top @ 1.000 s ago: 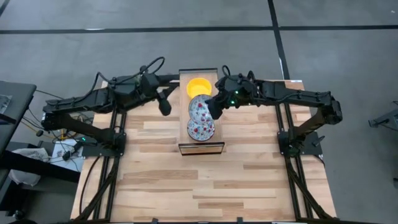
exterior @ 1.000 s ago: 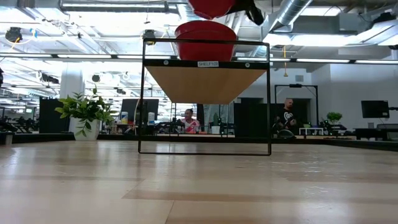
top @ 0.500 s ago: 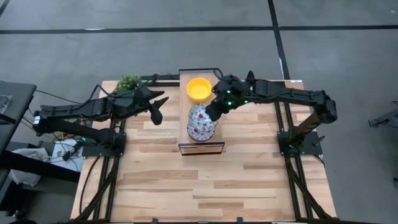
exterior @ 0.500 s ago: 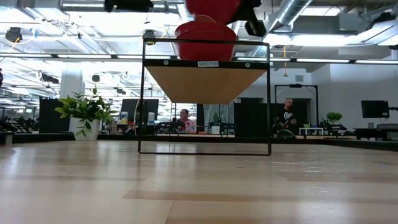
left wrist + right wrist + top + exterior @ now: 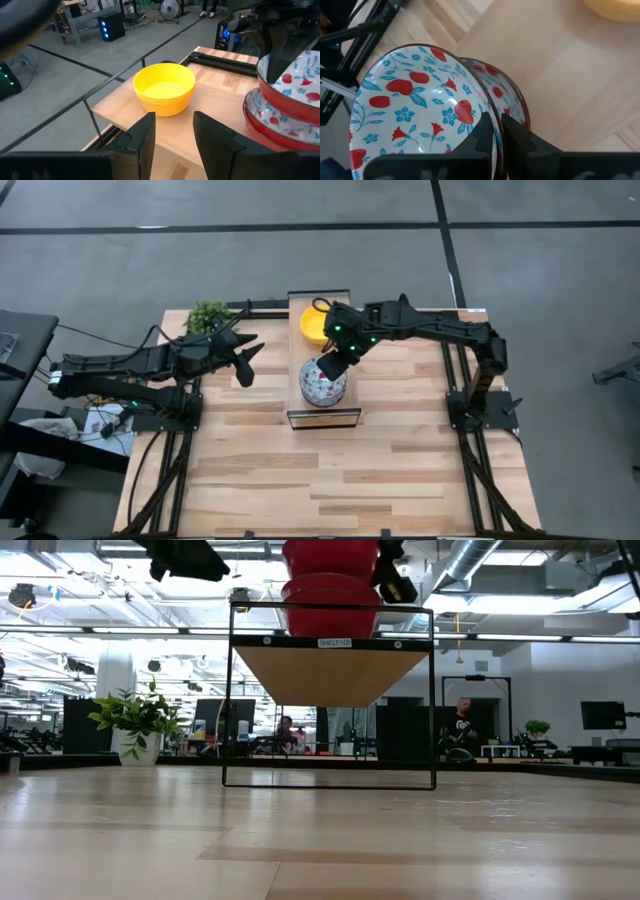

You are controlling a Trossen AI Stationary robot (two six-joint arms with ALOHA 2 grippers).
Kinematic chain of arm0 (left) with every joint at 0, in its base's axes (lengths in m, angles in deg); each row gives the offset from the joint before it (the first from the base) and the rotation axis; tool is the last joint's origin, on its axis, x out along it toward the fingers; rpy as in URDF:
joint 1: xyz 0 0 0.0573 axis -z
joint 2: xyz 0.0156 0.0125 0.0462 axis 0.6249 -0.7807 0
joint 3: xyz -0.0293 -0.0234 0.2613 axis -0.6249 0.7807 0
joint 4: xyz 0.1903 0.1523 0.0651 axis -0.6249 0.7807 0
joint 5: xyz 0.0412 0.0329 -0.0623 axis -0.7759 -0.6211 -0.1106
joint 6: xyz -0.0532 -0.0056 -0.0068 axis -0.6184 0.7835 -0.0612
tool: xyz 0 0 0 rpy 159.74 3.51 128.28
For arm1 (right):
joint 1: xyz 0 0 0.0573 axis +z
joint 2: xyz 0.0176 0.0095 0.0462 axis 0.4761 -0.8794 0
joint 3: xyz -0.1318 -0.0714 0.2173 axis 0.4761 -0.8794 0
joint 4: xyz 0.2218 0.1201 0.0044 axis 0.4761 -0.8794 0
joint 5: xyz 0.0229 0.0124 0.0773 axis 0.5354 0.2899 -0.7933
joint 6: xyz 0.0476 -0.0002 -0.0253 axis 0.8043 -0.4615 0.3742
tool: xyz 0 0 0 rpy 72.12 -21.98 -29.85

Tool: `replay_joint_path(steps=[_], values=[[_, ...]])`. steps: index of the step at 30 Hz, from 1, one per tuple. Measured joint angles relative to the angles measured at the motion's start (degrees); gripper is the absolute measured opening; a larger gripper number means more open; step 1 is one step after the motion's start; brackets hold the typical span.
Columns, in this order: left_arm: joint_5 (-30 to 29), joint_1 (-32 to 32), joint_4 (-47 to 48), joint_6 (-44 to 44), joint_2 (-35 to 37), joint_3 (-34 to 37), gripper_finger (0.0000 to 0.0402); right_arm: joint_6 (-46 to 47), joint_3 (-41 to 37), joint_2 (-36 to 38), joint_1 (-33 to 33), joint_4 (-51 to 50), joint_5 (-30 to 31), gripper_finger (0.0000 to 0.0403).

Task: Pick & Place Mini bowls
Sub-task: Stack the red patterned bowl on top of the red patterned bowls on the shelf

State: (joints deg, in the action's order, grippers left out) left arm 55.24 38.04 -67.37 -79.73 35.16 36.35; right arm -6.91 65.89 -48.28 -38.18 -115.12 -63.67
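Wooden table [image 5: 330, 470], butcher-block top, both arms reaching in from the left and right sides. A raised shelf [image 5: 322, 416] on a thin black frame stands at the far middle of the table; in the low view its underside shows as a tan wedge with the bowls on top.

Right arm stretches across to the shelf. Right gripper [image 5: 496, 131] is clenched on the rim of a floral bowl [image 5: 415, 115], white inside with red and blue flowers, red outside. That bowl is tilted and sits just above a second floral bowl [image 5: 280, 122] resting on the shelf; whether the two touch cannot be told. From above they read as one stack at the shelf's near half.

Left arm waits off the shelf's left side, over the table. Left gripper [image 5: 172, 132] is released, fingers spread, nothing between them.

Yellow bowls [image 5: 164, 89], nested in a stack, sit on the far end of the shelf, apart from the floral pair.

Small potted plant [image 5: 207, 313] at the table's far left corner.
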Motion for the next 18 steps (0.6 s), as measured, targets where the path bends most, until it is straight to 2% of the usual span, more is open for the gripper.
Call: replay_joint_path(steps=[8,18], values=[[0.0,0.0,-1.0,-0.3,3.4,2.5,0.0132,-1.0,0.2,-2.5,0.4,0.7,-2.0,0.0011],[0.0,0.0,-1.3,-0.1,3.9,2.6,0.0132,-0.6,0.2,-2.6,0.4,1.0,-1.5,0.0012]])
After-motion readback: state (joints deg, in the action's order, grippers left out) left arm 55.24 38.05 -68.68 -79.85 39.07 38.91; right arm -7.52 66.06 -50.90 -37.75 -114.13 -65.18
